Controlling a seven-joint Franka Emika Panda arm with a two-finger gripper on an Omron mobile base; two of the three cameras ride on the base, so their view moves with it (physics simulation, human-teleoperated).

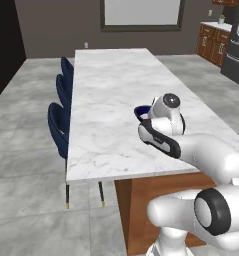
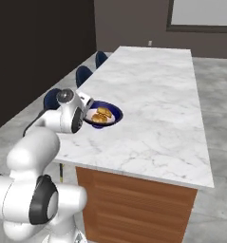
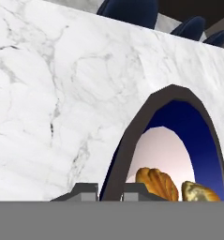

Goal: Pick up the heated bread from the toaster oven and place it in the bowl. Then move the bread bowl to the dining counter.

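Note:
The bowl (image 2: 110, 110), dark blue outside and white inside, is at the near left part of the dining counter (image 2: 153, 95). Whether it rests on the marble or hangs just above it, I cannot tell. Two golden-orange bread pieces (image 2: 101, 115) lie inside; which one is the heated bread I cannot tell. My gripper (image 2: 89, 113) is shut on the bowl's near rim. In the hand view the fingertips (image 3: 85, 190) pinch the dark rim (image 3: 127, 140), with the bread (image 3: 156, 183) just beyond. In the left base view the hand hides most of the bowl (image 1: 140, 111). The toaster oven is out of view.
Dark blue chairs (image 1: 58, 125) line the far-left side of the dining counter (image 1: 111, 85). The counter's near edge (image 1: 126, 174) runs just below my hand. Wooden cabinets (image 1: 213, 42) and a dark fridge (image 1: 236, 50) stand far off at the right.

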